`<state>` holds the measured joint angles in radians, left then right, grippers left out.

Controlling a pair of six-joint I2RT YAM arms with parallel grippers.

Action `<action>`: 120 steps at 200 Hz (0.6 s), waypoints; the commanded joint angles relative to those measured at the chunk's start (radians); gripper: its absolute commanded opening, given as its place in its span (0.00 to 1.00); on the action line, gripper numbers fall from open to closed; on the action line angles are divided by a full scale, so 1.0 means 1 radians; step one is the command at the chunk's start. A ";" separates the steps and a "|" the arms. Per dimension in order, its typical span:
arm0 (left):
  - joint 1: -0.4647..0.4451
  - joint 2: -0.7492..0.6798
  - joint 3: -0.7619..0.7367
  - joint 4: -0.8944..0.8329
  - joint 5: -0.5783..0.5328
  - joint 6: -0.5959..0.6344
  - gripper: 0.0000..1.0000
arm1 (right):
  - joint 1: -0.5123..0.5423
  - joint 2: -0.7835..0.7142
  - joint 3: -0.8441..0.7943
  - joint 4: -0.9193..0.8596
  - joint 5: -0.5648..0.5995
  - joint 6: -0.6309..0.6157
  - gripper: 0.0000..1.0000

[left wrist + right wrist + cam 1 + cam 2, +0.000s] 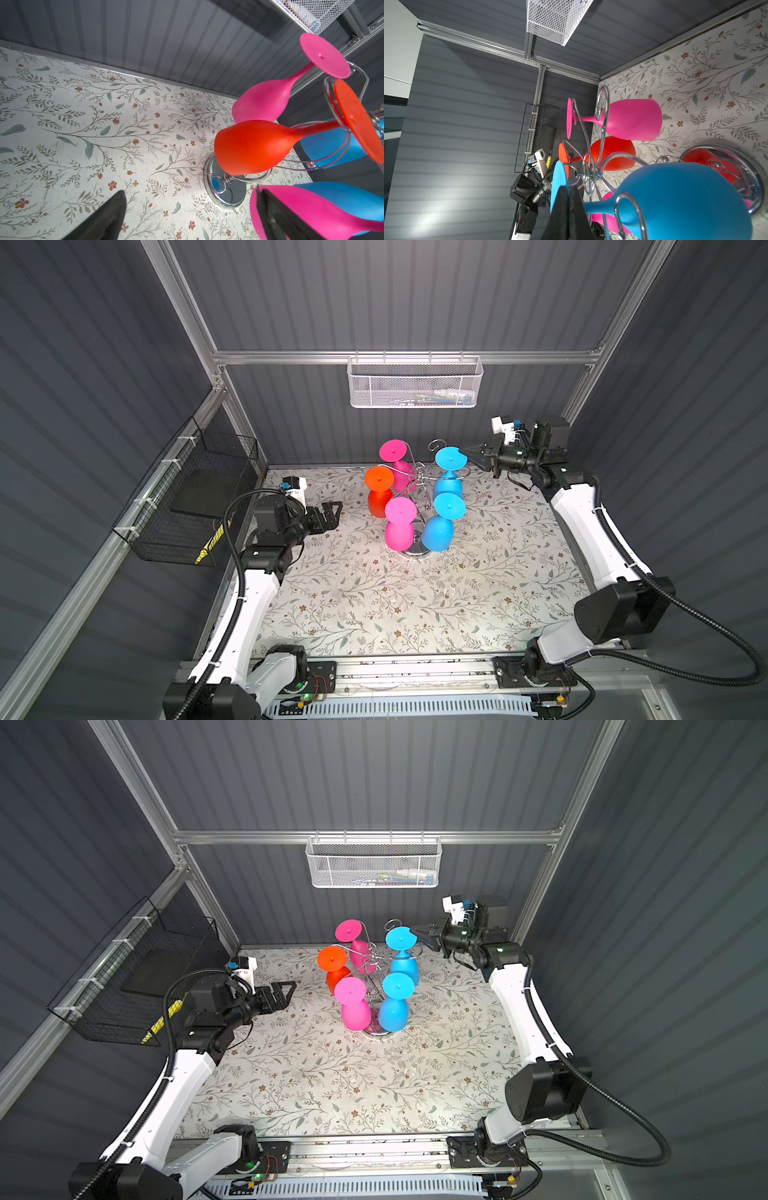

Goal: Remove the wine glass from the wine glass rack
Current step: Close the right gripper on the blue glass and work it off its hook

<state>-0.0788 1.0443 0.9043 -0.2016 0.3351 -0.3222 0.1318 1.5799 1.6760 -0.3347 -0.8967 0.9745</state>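
Gripping stage, by the look of it. The wine glass rack (414, 552) stands mid-bench (415, 614), toward the back wall, with five glasses hung bowl-down from its scroll arms. The target seems to be the far blue wine glass (449, 459), on the rear arm on the right-hand side, foot uppermost.

The right gripper (471, 452) comes in level from the right, clenched, its tip on the rim of that glass's foot. In the right wrist view the foot's edge (559, 182) runs into the seam between the fingers (560, 209), so I read it as a thin pinch on the rim. The glass hangs in its wire loop, not yet lifted.

The left gripper (337, 512) is released, jaws wide, apart from the orange glass (379, 493) and holding nothing.

Next move, as I judge it: raise the foot a little, then draw the stem outward through the open end of the scroll. A rim pinch is slight, so the bowl may swing and knock the near blue glass (438, 531).
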 commanded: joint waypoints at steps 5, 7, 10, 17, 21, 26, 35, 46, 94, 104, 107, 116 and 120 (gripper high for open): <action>0.001 -0.018 0.006 -0.021 0.021 0.014 1.00 | 0.005 0.024 0.062 -0.028 0.004 -0.027 0.00; 0.002 -0.018 0.005 -0.021 0.021 0.015 1.00 | 0.005 0.026 0.066 -0.030 0.005 -0.027 0.00; 0.002 -0.018 0.005 -0.021 0.022 0.014 1.00 | 0.005 0.028 0.068 -0.032 0.005 -0.029 0.00; 0.002 -0.021 0.004 -0.020 0.022 0.012 1.00 | 0.005 0.033 0.076 -0.035 0.005 -0.029 0.00; 0.002 -0.020 0.004 -0.020 0.022 0.012 1.00 | 0.005 0.036 0.078 -0.036 0.005 -0.031 0.00; 0.002 -0.021 0.004 -0.021 0.022 0.012 1.00 | 0.005 0.041 0.080 -0.036 0.005 -0.030 0.00; 0.002 -0.021 0.003 -0.021 0.022 0.010 1.00 | 0.005 0.046 0.086 -0.039 0.007 -0.031 0.00; 0.002 -0.020 0.003 -0.021 0.023 0.010 1.00 | 0.005 0.054 0.092 -0.038 0.008 -0.030 0.00; 0.002 -0.025 0.019 -0.036 0.022 0.013 1.00 | -0.002 0.106 0.166 -0.049 0.013 -0.033 0.00; 0.002 -0.028 0.020 -0.037 0.021 0.014 1.00 | -0.006 0.117 0.180 -0.049 0.012 -0.034 0.00; 0.002 -0.029 0.020 -0.038 0.019 0.014 1.00 | -0.007 0.120 0.183 -0.049 0.012 -0.035 0.00; 0.002 -0.030 0.022 -0.038 0.018 0.015 1.00 | -0.013 0.127 0.188 -0.049 0.012 -0.036 0.00; 0.002 -0.031 0.022 -0.038 0.017 0.014 1.00 | -0.015 0.131 0.191 -0.049 0.012 -0.035 0.00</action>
<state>-0.0788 1.0359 0.9047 -0.2203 0.3351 -0.3222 0.1295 1.6943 1.8244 -0.3836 -0.8852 0.9596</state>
